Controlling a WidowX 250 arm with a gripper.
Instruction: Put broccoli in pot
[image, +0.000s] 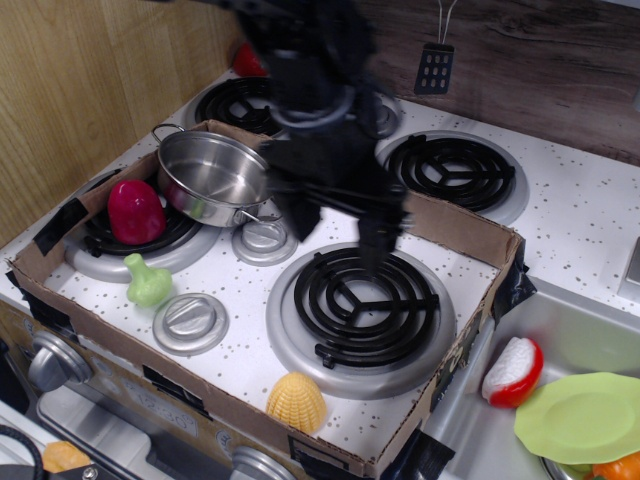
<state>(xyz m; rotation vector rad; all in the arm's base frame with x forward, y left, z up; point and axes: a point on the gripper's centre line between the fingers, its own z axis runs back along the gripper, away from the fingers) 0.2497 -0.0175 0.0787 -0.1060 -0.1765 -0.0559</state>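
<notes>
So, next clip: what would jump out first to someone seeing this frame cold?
The blurred black robot gripper dominates, hanging open-jawed over the middle of the cardboard-walled stovetop tray. Left of it, the shiny round stainless-steel pot sits tilted on the edge of the front-left burner beside a magenta-red toy pepper. The small light-green plastic broccoli lies untouched near the tray's front-left, with a yellow ridged corn piece at the front edge.

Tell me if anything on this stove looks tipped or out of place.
The pot sits tilted, propped on the front-left burner's edge rather than flat. A cardboard tray wall rings the cooktop. The broccoli lies loose beside a burner knob.
</notes>
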